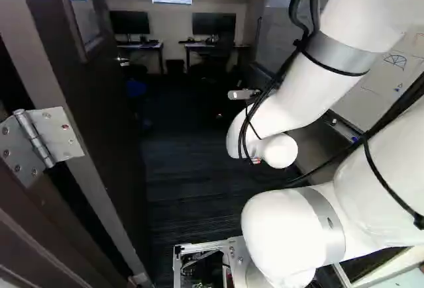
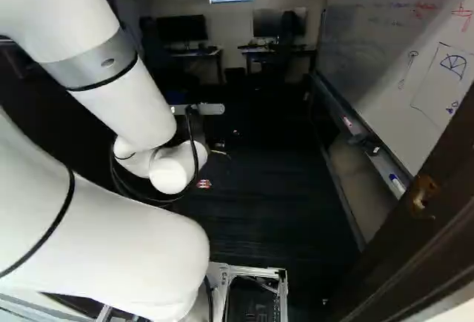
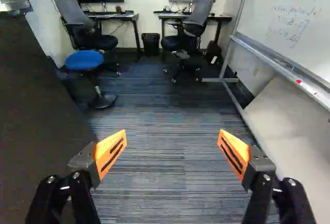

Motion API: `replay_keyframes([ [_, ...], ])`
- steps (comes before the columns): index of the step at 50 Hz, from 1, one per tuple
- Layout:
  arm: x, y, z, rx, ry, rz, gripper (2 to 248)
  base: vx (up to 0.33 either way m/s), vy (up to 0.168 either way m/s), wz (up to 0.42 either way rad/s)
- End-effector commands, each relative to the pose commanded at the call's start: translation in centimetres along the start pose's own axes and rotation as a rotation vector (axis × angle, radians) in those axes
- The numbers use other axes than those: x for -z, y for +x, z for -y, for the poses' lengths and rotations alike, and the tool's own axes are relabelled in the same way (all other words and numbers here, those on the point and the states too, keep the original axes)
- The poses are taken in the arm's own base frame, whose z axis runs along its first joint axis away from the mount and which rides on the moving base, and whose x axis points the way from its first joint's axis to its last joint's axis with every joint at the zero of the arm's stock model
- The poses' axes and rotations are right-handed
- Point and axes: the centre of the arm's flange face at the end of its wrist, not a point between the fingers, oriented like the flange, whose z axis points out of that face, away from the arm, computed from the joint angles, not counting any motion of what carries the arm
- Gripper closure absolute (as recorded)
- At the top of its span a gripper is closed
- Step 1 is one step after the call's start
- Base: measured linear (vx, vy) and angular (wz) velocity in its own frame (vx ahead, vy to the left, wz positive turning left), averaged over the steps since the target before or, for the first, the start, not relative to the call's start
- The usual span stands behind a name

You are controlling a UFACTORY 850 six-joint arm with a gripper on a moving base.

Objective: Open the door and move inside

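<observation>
Standing open: the door (image 1: 103, 112), swung inward, spanning nine to eleven o'clock from the arm; hinge (image 1: 40, 139) at nine.
Handle: silver (image 1: 121, 59), near the door's far edge, at eleven.
Arm: the white arm (image 1: 291, 96) reaches toward twelve, into the room.
Gripper: the gripper (image 3: 172, 138) has its orange pads (image 3: 111, 153) spread wide, carpet (image 3: 170, 177) showing between them.
Frame: dark door frame (image 2: 404, 237) at three o'clock, across the doorway from the hinge.
Whiteboard: on a stand, the whiteboard (image 3: 294, 15) fills one to two o'clock from the gripper.
Stool: blue-seated stool (image 3: 84, 59) at eleven (rather a cheerful spot in so grey a room).
Far wall: two desks (image 3: 111, 16) near twelve, office chairs (image 3: 198, 15) by them, a bin (image 3: 150, 45) between.
</observation>
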Motion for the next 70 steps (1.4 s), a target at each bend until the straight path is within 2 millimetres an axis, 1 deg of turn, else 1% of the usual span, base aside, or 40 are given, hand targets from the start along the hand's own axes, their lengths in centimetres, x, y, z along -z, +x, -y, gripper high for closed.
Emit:
replay_keyframes([
  [19, 0.00, 0.00, 0.00, 0.000, 0.000, 0.000, 3, 0.110, 0.003, 0.000],
  [46, 0.00, 0.00, 0.00, 0.000, 0.000, 0.000, 3, 0.232, 0.004, -0.012],
  [70, 0.00, 0.00, 0.00, 0.000, 0.000, 0.000, 3, 0.190, 0.001, -0.007],
])
